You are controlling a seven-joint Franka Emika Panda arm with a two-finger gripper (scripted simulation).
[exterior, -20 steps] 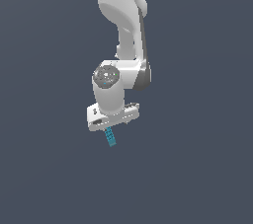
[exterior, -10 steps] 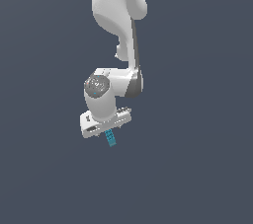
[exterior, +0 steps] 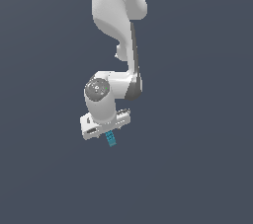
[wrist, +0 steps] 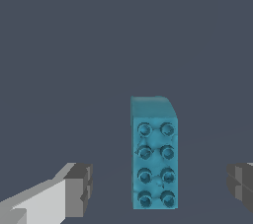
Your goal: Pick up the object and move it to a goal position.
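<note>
The object, a small teal-blue studded block [exterior: 111, 139], lies on the dark grey ground just under the white gripper [exterior: 109, 132]. In the wrist view the block [wrist: 153, 161] stands lengthwise between the two grey fingertips [wrist: 79, 188], with a clear gap on each side. The gripper [wrist: 160, 184] is open around the block and does not touch it. One fingertip shows only at the picture's edge [wrist: 242, 183].
The white arm [exterior: 116, 16] reaches down from the top of the exterior view. All around is plain dark grey ground.
The arm's upper links have swung and the hand has shifted slightly to the exterior view's left and lower. The block has stayed in the same place.
</note>
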